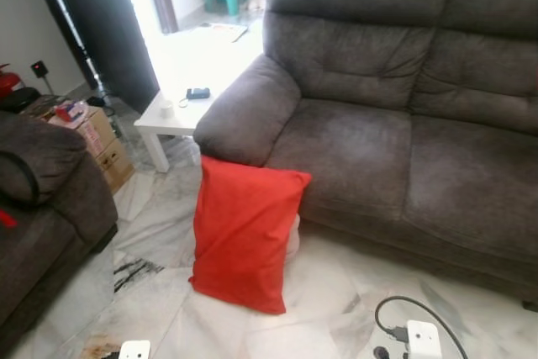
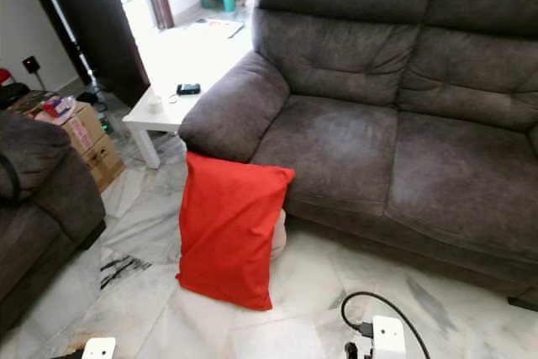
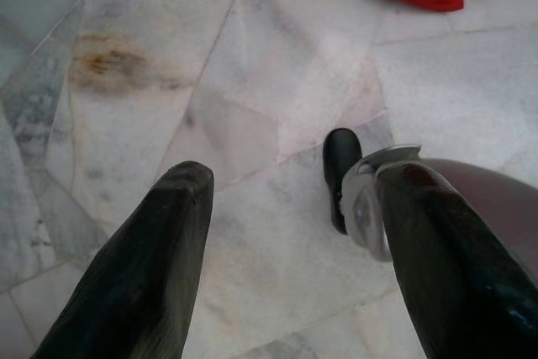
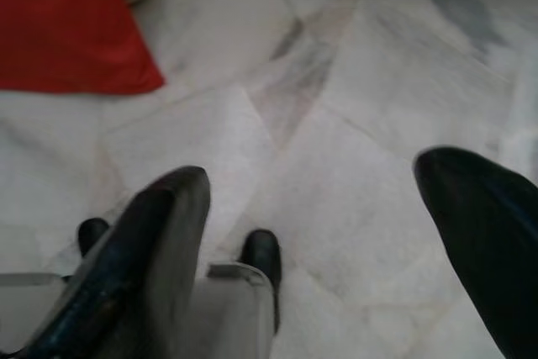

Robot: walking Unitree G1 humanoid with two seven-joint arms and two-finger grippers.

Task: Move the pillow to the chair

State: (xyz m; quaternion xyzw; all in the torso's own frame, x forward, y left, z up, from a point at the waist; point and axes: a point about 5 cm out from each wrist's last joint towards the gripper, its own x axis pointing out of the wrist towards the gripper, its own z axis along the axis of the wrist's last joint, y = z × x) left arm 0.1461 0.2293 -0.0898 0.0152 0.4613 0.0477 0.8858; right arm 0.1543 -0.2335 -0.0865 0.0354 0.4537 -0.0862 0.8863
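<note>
- Both my grippers hang low over the floor (image 3: 277,81): left gripper (image 3: 290,208) and right gripper (image 4: 311,199) are wide open and hold nothing.
- Big grey sofa (image 1: 403,124) is ahead.
- Red pillow (image 1: 244,233) stands on the floor, leaning on the sofa arm.
- I think I'm at the start; next I must step close and grab the pillow.

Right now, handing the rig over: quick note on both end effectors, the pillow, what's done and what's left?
Left end effector: open, empty, hanging over the marble floor.
Right end effector: open, empty, also low over the floor.
Pillow: red, standing on the floor, leaning against the front of the grey sofa under its armrest.
Done: nothing; pillow not gripped.
Left: reach for the pillow, grip it, carry it to the chair, probably the dark armchair on the robot's left.
</note>
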